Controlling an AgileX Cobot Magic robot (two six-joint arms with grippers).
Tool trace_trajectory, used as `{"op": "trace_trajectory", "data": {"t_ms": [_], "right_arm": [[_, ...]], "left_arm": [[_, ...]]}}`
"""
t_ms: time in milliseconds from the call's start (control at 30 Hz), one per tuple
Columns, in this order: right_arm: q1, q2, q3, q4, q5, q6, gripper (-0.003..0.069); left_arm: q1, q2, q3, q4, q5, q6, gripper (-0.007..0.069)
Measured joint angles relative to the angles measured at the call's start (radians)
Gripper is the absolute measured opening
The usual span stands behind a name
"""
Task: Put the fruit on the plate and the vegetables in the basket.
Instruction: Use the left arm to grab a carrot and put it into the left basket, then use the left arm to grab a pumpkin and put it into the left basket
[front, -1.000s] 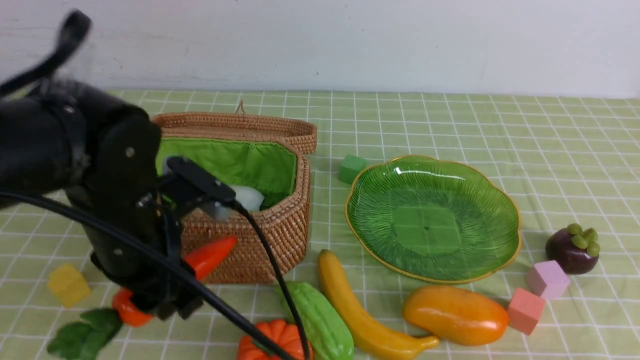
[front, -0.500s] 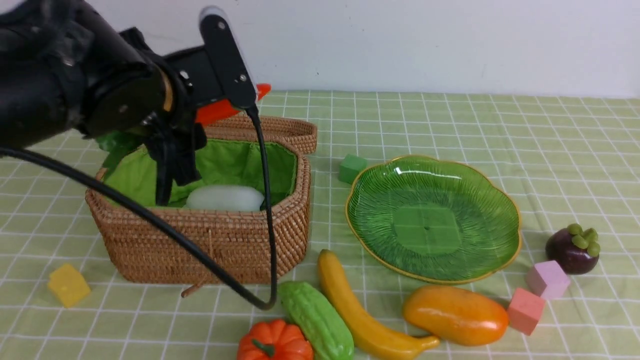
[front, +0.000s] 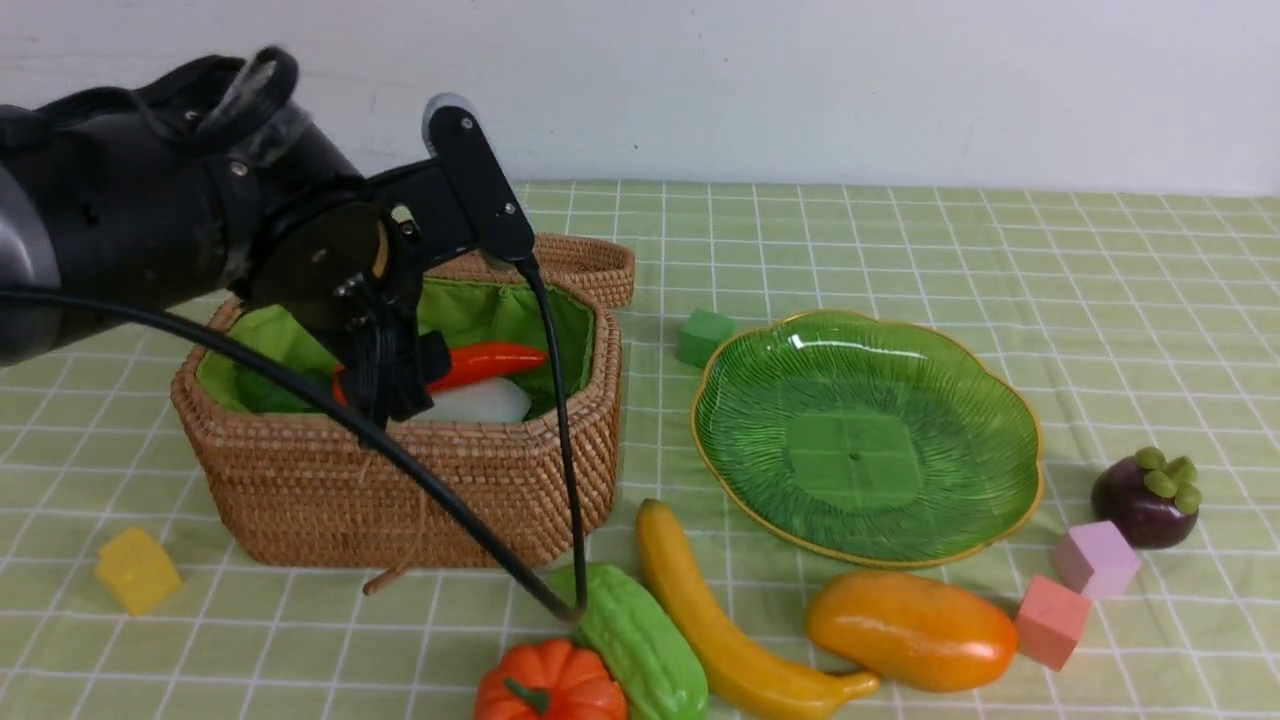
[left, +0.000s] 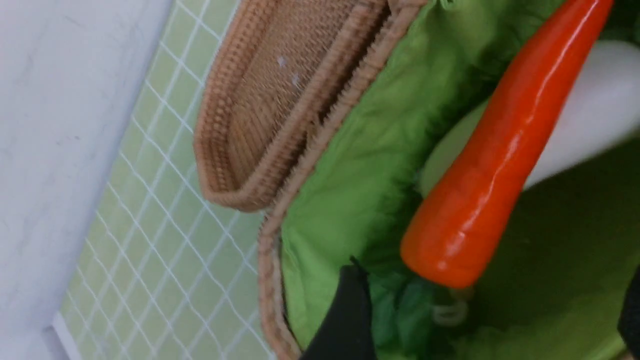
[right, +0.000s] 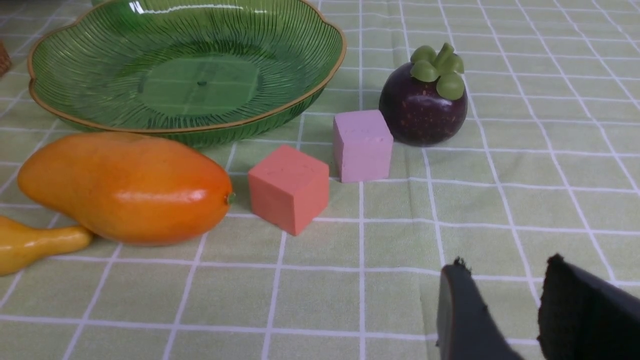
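— Came down from above the lid (front: 560, 262): long glossy red-orange pepper (front: 490, 362), now inside the woven rattan basket (front: 400, 490), resting across the smooth white radish (front: 480, 402) against bright green lining (front: 500, 310).
— Left fingers (left: 345, 320)?
— Spread wide, clear of the pepper, holding nothing. Right fingers (right: 460, 310) narrowly parted, empty, over the bench (front: 900, 250).
— Surroundings?
— Pale green checked cloth (front: 1100, 300), plain white wall (front: 800, 90). Ribbed green glass plate (front: 865, 440) bare; banana (front: 710, 620), mango (front: 910, 628), mangosteen (front: 1140, 500) beside it on the cloth.

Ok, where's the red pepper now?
In the front view the red pepper lies inside the basket on the robot's left, on top of the white radish.
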Motion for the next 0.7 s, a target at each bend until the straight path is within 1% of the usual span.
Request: {"op": "trace_trajectory", "data": {"t_ms": [67, 100, 167, 200, 233, 267, 300, 367, 500, 600, 700], "right_arm": [[0.0, 0.0, 0.0, 0.0, 0.0, 0.0, 0.0242], [0.0, 0.0, 0.0, 0.0, 0.0, 0.0, 0.0242], [0.0, 0.0, 0.0, 0.0, 0.0, 0.0, 0.0242], [0.0, 0.0, 0.0, 0.0, 0.0, 0.0, 0.0242], [0.0, 0.0, 0.0, 0.0, 0.0, 0.0, 0.0242], [0.0, 0.0, 0.0, 0.0, 0.0, 0.0, 0.0242], [0.0, 0.0, 0.0, 0.0, 0.0, 0.0, 0.0242], [0.0, 0.0, 0.0, 0.0, 0.0, 0.0, 0.0242], [0.0, 0.0, 0.0, 0.0, 0.0, 0.0, 0.0242], [0.0, 0.0, 0.0, 0.0, 0.0, 0.0, 0.0242], [0.0, 0.0, 0.0, 0.0, 0.0, 0.0, 0.0242]], "left_arm": [[-0.029, -0.054, 0.0, -0.065, 0.032, -0.023, 0.0626], [-0.054, -0.094, 0.0, -0.113, 0.047, -0.053, 0.0605], [-0.093, -0.137, 0.0, -0.171, 0.079, -0.117, 0.0573], [-0.129, -0.17, 0.0, -0.246, 0.12, -0.189, 0.0544], [-0.143, -0.181, 0.0, -0.267, 0.142, -0.223, 0.0531], [-0.159, -0.192, 0.0, -0.323, 0.174, -0.272, 0.051], [-0.179, -0.199, 0.0, -0.398, 0.24, -0.362, 0.0486], [-0.188, -0.199, 0.005, -0.508, 0.316, -0.468, 0.0451], [-0.189, -0.189, 0.057, -0.582, 0.366, -0.582, 0.0395], [-0.189, -0.168, 0.117, -0.572, 0.347, -0.662, 0.0356], [-0.189, -0.141, 0.149, -0.562, 0.332, -0.72, 0.0344]]}}
